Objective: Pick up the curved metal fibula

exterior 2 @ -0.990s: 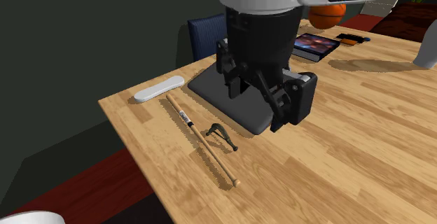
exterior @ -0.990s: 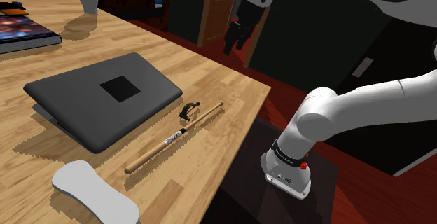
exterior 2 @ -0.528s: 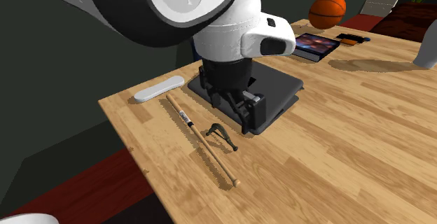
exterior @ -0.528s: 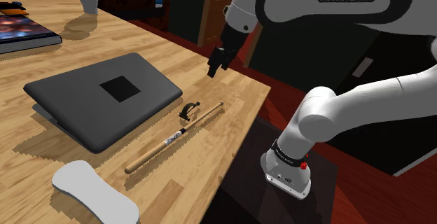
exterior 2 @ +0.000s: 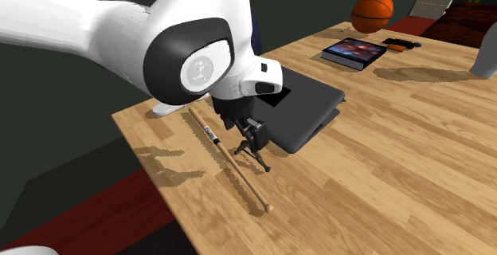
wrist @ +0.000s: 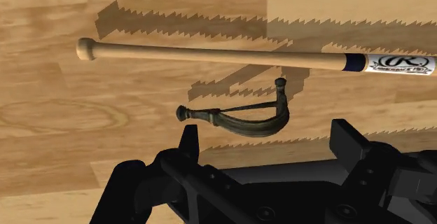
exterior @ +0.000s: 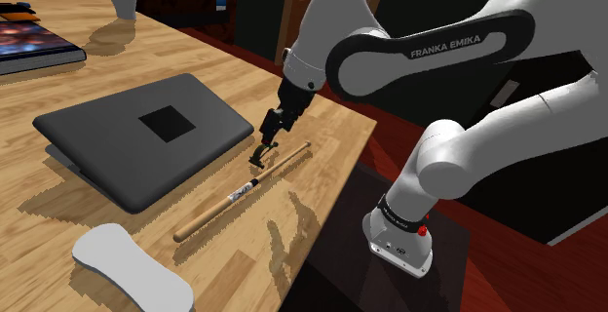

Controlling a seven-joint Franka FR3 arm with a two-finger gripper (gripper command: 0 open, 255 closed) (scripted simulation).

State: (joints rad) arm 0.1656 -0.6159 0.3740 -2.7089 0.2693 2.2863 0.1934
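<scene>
1. Fibula (wrist: 238, 120) lies just ahead of the end effector (wrist: 266, 134), whose fingers are spread and empty.
2. Its long axis runs finger to finger, so turning the wrist probably helps.
3. Just beyond it, a baseball bat (wrist: 224, 56) lies parallel on the wooden surface (wrist: 56, 117).

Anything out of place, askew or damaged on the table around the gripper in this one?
Nothing stands out. The fibula lies intact on the table beside the bat, with the open gripper poised over it. The laptop sits partly open nearby.
</scene>
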